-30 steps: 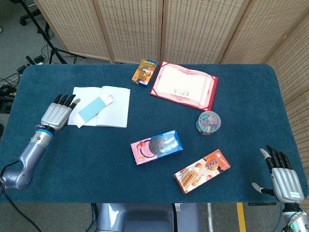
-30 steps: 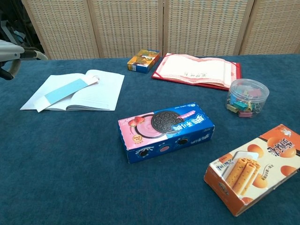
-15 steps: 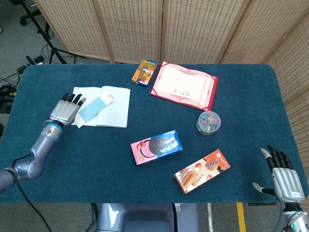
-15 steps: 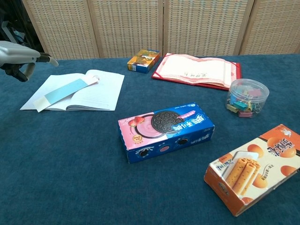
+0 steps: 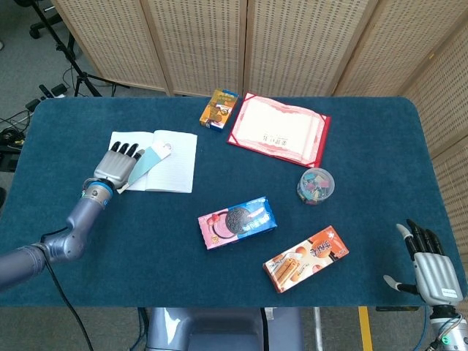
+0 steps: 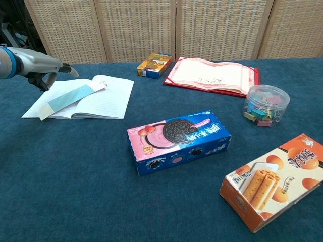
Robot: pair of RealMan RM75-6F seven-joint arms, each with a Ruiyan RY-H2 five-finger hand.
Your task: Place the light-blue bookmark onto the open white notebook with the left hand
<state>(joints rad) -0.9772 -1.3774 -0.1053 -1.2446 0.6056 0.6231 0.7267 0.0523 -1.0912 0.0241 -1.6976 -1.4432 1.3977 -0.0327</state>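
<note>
left hand (image 5: 119, 164) moved in over bookmark (image 6: 70, 98) already lying on notebook (image 5: 172, 162), fingers open, gripping nothing; right hand (image 5: 430, 267) open, idle

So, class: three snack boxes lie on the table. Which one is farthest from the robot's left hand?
The orange wafer-roll box, by the near edge. The blue cookie box and the small orange box both lie closer to the left hand.

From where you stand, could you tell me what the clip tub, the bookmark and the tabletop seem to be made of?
Clip tub: clear, glossy plastic by the look; coloured clips show through its wall.
Light-blue bookmark: thin matte card or paper, probably; it lies flat on the open white notebook.
Tabletop: covered in dark-blue matte fabric, felt or short-pile carpet; its surface looks fuzzy.
</note>
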